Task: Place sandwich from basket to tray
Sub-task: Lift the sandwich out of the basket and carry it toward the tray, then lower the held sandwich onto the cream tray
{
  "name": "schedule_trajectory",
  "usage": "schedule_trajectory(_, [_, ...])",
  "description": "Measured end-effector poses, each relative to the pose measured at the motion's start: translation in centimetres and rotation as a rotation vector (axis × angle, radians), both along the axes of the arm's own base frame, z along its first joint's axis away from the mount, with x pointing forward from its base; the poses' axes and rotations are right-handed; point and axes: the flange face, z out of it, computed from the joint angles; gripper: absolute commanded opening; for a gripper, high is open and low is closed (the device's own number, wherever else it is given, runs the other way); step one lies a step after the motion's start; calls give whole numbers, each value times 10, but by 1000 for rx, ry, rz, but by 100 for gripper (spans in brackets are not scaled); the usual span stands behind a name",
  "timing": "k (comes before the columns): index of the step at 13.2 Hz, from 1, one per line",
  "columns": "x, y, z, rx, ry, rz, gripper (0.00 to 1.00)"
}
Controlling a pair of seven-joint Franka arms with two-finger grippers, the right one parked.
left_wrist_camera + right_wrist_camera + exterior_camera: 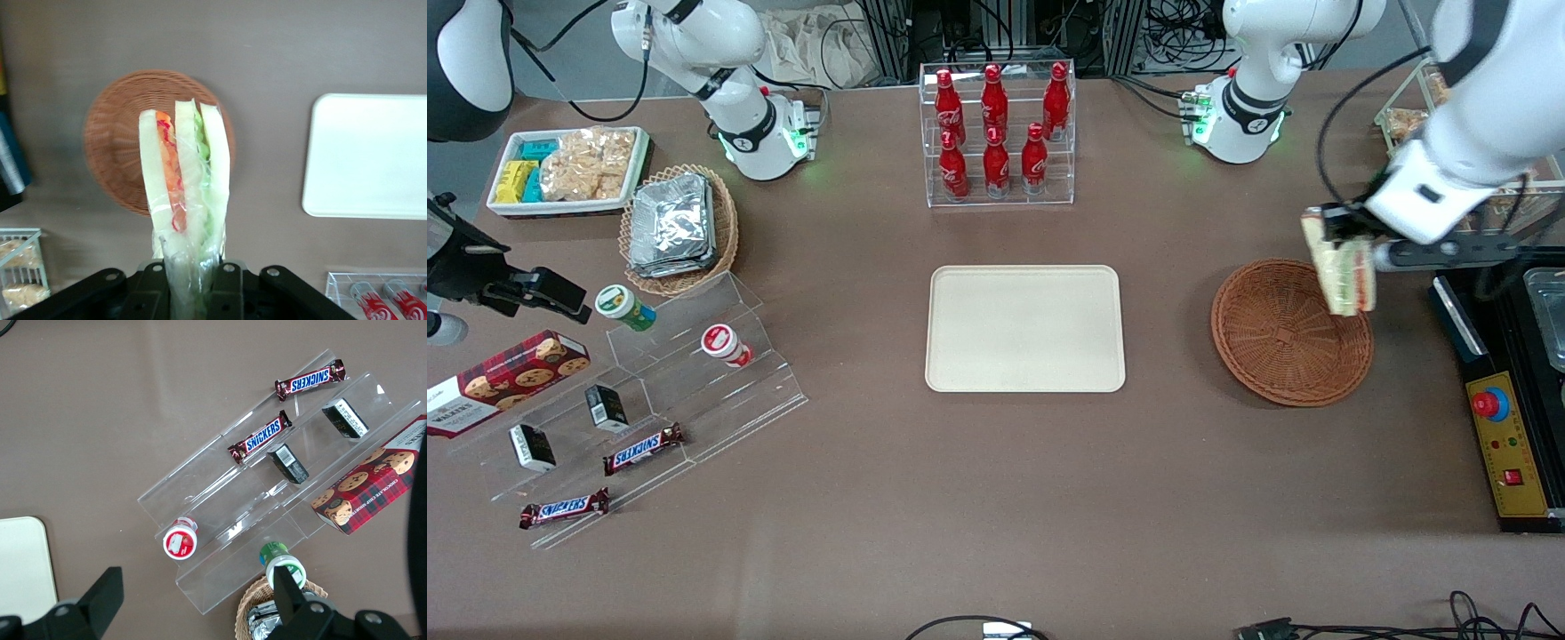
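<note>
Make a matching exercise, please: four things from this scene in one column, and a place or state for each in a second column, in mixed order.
Things:
1. sandwich
2. basket
3. tray
4. gripper

States:
A. lies flat on the table, nothing on it
B. shut on the wrapped wedge
C. held in the air above the wicker rim
D. round, woven, nothing in it

Pairs: 1-C, 2-D, 3-A, 4-B

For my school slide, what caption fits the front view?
The gripper holds the sandwich above the empty basket, with the tray waiting bare.
</note>
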Motion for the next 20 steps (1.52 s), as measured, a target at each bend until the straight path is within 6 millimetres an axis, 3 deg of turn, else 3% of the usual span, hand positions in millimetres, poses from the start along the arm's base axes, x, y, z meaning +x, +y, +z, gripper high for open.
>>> schedule_trajectory(3, [-25,-130,-21,18,9,-10,11])
schedule_trajectory(4, [-31,-164,-34,8,8,-4,11])
schedule_trajectory(6, [-26,-198,-72,-19,6,-3,11])
schedule_trajectory(9, [-12,-206,-161,-68,-20,-8,12])
schedule_trajectory(12, [-20,-205,-259,-88,-43,1,12])
schedule_trajectory(14, [-21,-206,-309,-46,-58,-6,12])
schedule_trajectory(17, [-23,-208,-354,-16,-53,-29,12])
schedule_trajectory(20, [-19,-210,-353,-22,-61,-31,15])
